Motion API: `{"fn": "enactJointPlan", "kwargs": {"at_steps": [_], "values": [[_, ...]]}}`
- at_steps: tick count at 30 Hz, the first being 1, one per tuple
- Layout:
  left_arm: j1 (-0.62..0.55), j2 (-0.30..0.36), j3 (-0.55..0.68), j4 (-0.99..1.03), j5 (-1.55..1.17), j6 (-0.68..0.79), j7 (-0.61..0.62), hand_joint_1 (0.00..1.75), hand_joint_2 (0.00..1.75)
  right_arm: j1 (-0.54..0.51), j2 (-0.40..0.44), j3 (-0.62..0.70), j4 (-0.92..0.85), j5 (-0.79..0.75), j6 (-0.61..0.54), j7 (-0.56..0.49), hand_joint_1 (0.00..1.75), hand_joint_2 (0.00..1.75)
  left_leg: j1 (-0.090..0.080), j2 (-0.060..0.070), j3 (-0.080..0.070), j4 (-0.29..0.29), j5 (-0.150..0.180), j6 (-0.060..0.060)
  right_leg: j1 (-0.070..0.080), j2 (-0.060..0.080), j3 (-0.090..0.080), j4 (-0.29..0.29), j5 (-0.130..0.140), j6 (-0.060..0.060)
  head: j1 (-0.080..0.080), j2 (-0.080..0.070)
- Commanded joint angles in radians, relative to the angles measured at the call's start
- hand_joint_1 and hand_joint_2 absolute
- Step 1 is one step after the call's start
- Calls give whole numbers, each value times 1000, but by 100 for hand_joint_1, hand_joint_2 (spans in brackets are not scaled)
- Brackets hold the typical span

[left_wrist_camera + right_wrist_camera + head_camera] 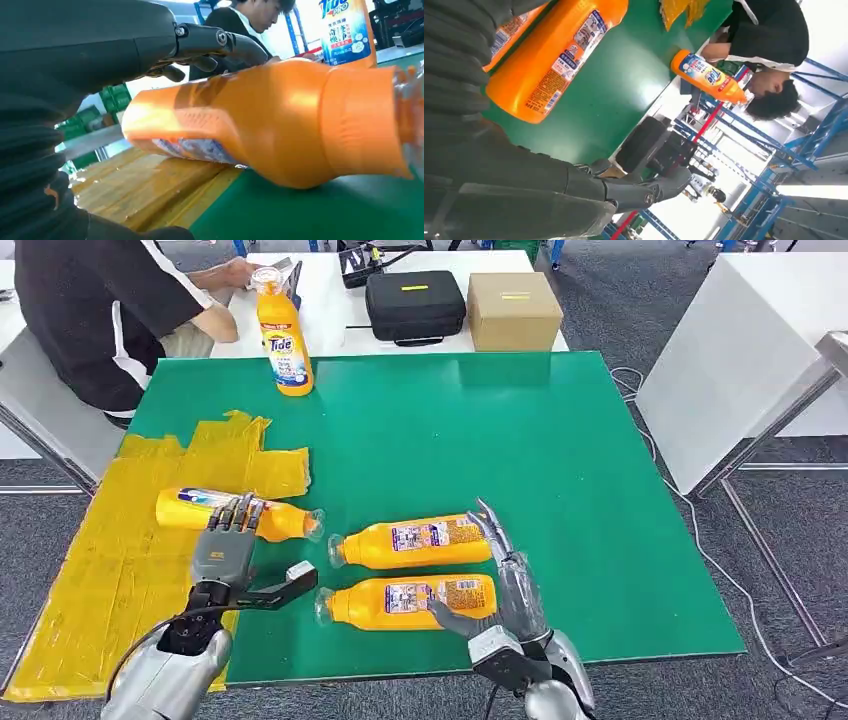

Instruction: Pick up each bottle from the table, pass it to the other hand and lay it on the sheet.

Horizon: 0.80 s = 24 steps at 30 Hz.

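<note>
The green worktop (560,460) carries the yellow sheet (110,560) at its left edge. One bottle (215,510) is laid half on the sheet under the left robot hand (225,545), whose fingers are spread over it. Two lying bottles (415,543) (405,600) are flanked by the right robot hand (490,580), held open. A fourth bottle (283,335) is stood far off. A round bottle could be rolled off the sheet if nudged.

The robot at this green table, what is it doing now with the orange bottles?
The left hand rests its fingers on a lying bottle that sits half on the yellow sheet. The right hand is by the bases of two more lying bottles, the farther and the nearer; its thumb is above the nearer one. A fourth bottle stands upright at the far edge, near a seated person.
</note>
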State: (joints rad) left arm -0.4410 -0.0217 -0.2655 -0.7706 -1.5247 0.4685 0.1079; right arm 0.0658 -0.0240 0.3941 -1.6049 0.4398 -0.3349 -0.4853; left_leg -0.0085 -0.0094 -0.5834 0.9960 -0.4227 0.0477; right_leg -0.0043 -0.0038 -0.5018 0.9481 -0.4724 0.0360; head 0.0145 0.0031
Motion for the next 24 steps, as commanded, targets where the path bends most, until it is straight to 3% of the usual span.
{"fn": "enactJointPlan", "kwargs": {"at_steps": [1, 5, 8, 11, 14, 19, 23, 24], "values": [[79, -32, 79, -73, 132, -17, -92, 0, 175, -14, -6, 29, 72, -1, -16, -12, 0, 175, 0, 3, 4, -2, -1, -2, 0, 2, 4, -2, 0, -1, 0, 0], [181, -44, 54, -297, 277, -25, -158, 0, 175, -17, 6, 21, 56, 44, -12, 12, 0, 175, 0, 3, 3, -1, -1, -2, 0, 3, 2, -1, 0, 0, 0, 0], [337, -56, 2, -617, 638, -15, -346, 0, 175, 3, 7, 10, 30, 186, -108, 39, 0, 175, 0, 2, 1, 0, -2, -2, 0, 2, 1, -1, -1, 0, 0, 0], [476, -40, -73, -876, 814, -71, -430, 0, 175, 12, -10, 8, -7, 346, -216, 88, 0, 175, 0, 3, 0, 1, -2, -2, 0, 3, -1, 0, -1, 0, 0, 0], [523, -41, -97, -932, 751, -22, -449, 0, 175, 15, -41, 17, -62, 346, -210, 109, 0, 175, 0, 3, 0, 1, -3, -2, -1, 3, -1, 0, -1, 0, 0, 0], [500, -48, -108, -850, 735, 32, -448, 0, 175, -34, -95, 35, -27, 407, -255, 159, 0, 175, 0, 2, 1, 0, -2, -2, -1, 2, -1, -1, -1, -1, 0, 0], [491, -70, -141, -790, 873, -56, -508, 0, 175, -97, -124, 42, 35, 746, -256, 405, 0, 175, -1, 2, 1, -1, -1, -2, -1, 2, -1, -1, 0, -1, 0, 0], [491, -79, -149, -780, 873, -53, -508, 0, 175, -116, -128, 48, 50, 746, -257, 409, 0, 175, -1, 3, 2, -1, -1, -2, -1, 3, 0, -2, 0, -1, 0, 0]]}}
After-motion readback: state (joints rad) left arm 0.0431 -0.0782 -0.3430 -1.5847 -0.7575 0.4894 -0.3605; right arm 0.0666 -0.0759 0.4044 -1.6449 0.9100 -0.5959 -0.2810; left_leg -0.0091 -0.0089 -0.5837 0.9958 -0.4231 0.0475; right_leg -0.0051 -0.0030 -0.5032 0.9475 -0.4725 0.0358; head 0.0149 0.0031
